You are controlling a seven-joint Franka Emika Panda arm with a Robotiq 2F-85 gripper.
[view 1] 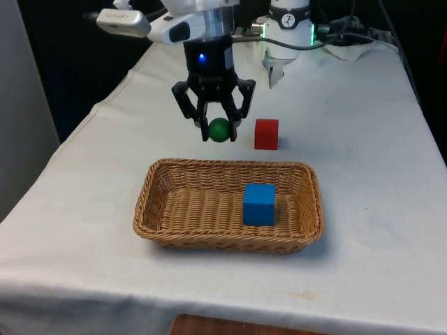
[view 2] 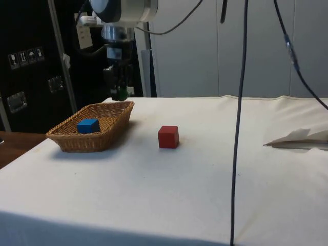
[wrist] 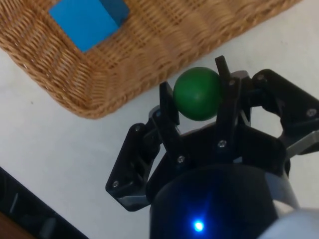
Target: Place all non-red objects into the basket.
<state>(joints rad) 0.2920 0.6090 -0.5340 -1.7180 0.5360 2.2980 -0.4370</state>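
1. Spreading across the whole scene: white-clothed table [view 1: 363, 230].
2. Sitting near the table's front edge: wicker basket [view 1: 167, 209], holding a blue cube [view 1: 259, 204] (toward the front view's right).
3. Hanging just above the basket's far rim: gripper [view 1: 220, 132], clamping a green ball [wrist: 198, 93] between both fingers.
4. Resting on the cloth just beyond the basket: red cube [view 1: 266, 134].

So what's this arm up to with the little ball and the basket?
It is putting the ball into the basket. The gripper holds a green ball between its fingers, raised just by the basket's far rim. A blue cube already sits inside the basket. A red cube rests on the white cloth outside it, beyond the basket in the front view.
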